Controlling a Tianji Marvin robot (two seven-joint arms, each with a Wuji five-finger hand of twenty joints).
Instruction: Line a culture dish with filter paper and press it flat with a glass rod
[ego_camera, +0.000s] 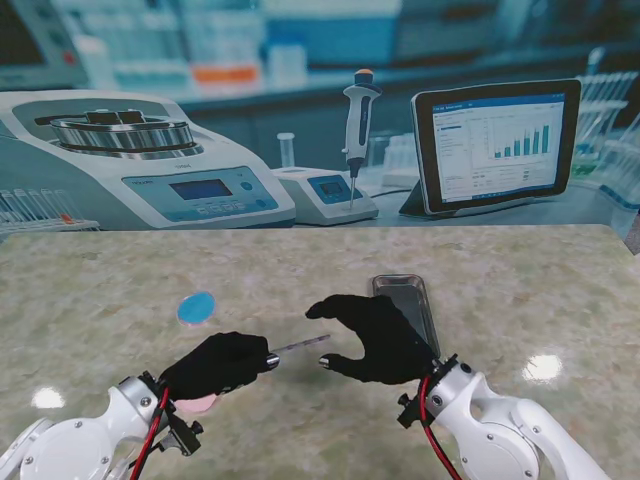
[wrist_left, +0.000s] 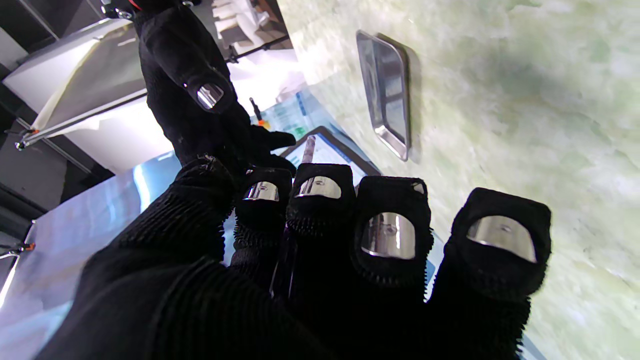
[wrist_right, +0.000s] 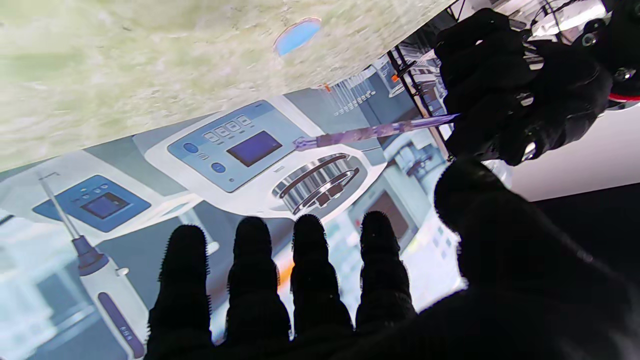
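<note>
1. While the backdrop print is showing a centrifuge, pipette and tablet, no writing on them is coming through legibly.
2. Lying on the marble table (ego_camera: 520, 270), a metal tray (ego_camera: 405, 300) is sitting partly behind the right hand (ego_camera: 375, 338), whose fingers are spreading, holding nothing; a blue disc (ego_camera: 196, 308) is lying at 11 o'clock from the left hand (ego_camera: 218, 362).
3. Curling its fingers around the glass rod (ego_camera: 299, 345), the left hand is holding it above the table, long axis pointing toward 2 o'clock.
</note>
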